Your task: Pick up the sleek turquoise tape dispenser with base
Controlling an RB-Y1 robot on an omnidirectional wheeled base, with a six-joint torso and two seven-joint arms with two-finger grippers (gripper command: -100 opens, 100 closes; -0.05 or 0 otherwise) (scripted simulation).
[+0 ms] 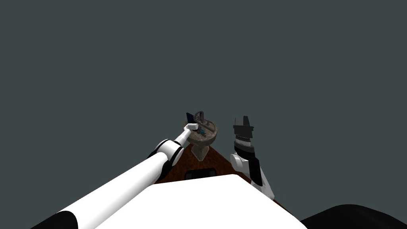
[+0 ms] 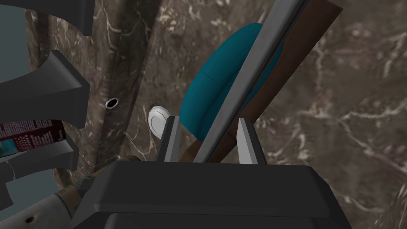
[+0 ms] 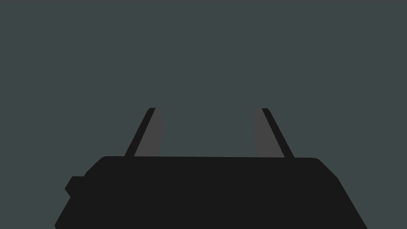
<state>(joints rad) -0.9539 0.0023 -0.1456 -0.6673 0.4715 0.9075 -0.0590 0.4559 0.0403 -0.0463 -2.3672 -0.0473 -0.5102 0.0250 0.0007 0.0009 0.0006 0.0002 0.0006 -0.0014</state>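
Left gripper (image 2: pixel 208 118): fingers clenched on the turquoise tape dispenser (image 2: pixel 214 91), which lies between them, close over the marbled tabletop (image 2: pixel 338 99). Grasp judged made; the lift is not yet evident and remains to be done. Right gripper (image 3: pixel 208 109): fingers released, grasping nothing, beside the tabletop.

Rounded turquoise tape dispenser (image 2: pixel 214 91), tilted, pinched in left gripper (image 2: pixel 208 124).
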